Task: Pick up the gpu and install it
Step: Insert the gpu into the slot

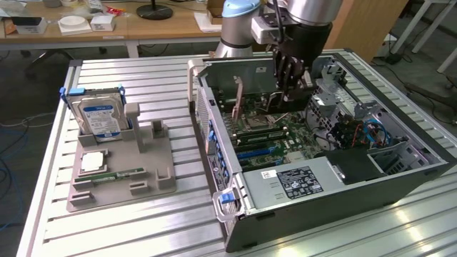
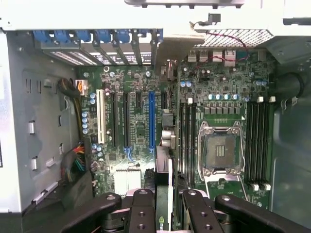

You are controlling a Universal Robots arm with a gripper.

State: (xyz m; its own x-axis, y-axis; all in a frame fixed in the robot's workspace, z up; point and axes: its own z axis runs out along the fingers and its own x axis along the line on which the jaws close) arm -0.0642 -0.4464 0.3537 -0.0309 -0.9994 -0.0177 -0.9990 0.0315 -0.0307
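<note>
Inventory, read from the exterior view's left to its right.

Item one: grey holder tray (image 1: 114, 176) on the ribbed metal surface (image 1: 143, 80). We note the hard drive (image 1: 100, 120) standing upright in its rear cradle, blue-and-white label outward, and a slim green memory stick (image 1: 114, 175) standing on its long edge in the front slots. We judge the tray's slots are there to present each part on a known edge for grasping. Two upright posts near the tray's middle stand with nothing between them.

Item two: open computer case (image 1: 321, 176), lying on its side with the motherboard (image 2: 146, 121) facing up, so that cards go in from above. The side wall (image 1: 214, 139) nearest the tray rises as a tall edge between tray and board.

Item three: hand (image 2: 169, 206), lowered inside the case over the board. We see its fingers (image 2: 141, 208) drawn in on the gpu (image 2: 164, 194), a thin dark card held on edge between them, long side running along the expansion slots. In the wrist view the card hangs just beside the long blue slot (image 2: 151, 121) rather than over it; whether it touches the board we cannot tell.

Item four: room. We judge clearance tight: the processor socket (image 2: 221, 150) and memory slots (image 2: 257, 145) lie on one side, cabling (image 2: 75, 165) and the drive bay wall on the other, the rear bracket openings (image 2: 97, 36) ahead.
</note>
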